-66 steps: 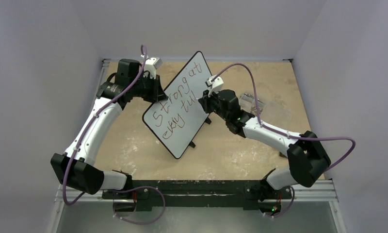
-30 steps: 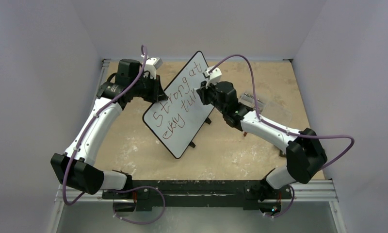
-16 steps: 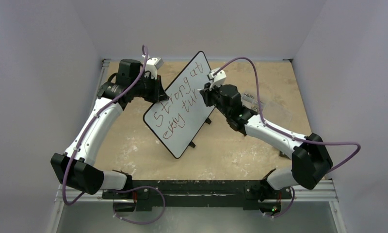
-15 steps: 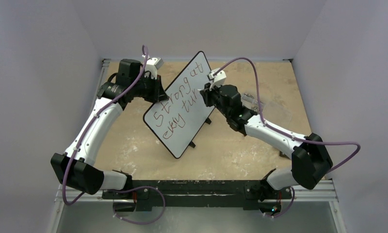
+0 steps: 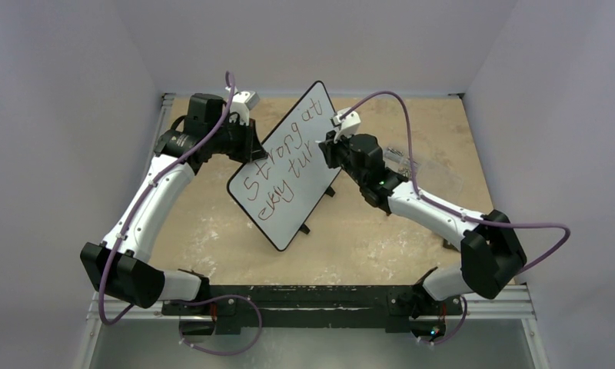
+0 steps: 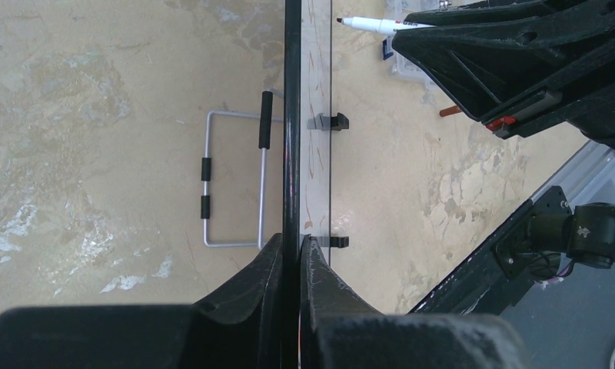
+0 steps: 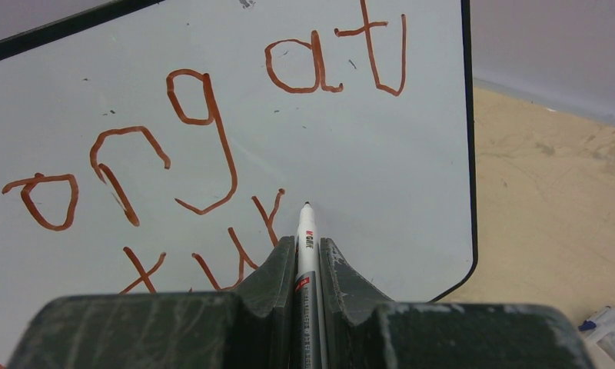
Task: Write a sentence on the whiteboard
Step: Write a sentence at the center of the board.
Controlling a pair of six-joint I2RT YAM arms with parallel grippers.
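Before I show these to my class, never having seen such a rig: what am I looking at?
Two robot arms are bolted to a table. One picture looks down from above and behind; the other two come from a camera on each wrist. The left gripper is shut on the edge of the whiteboard, propping it up. The right gripper is shut on a marker, its tip close to the board, beside the sentence. A clear box lies past the right arm.
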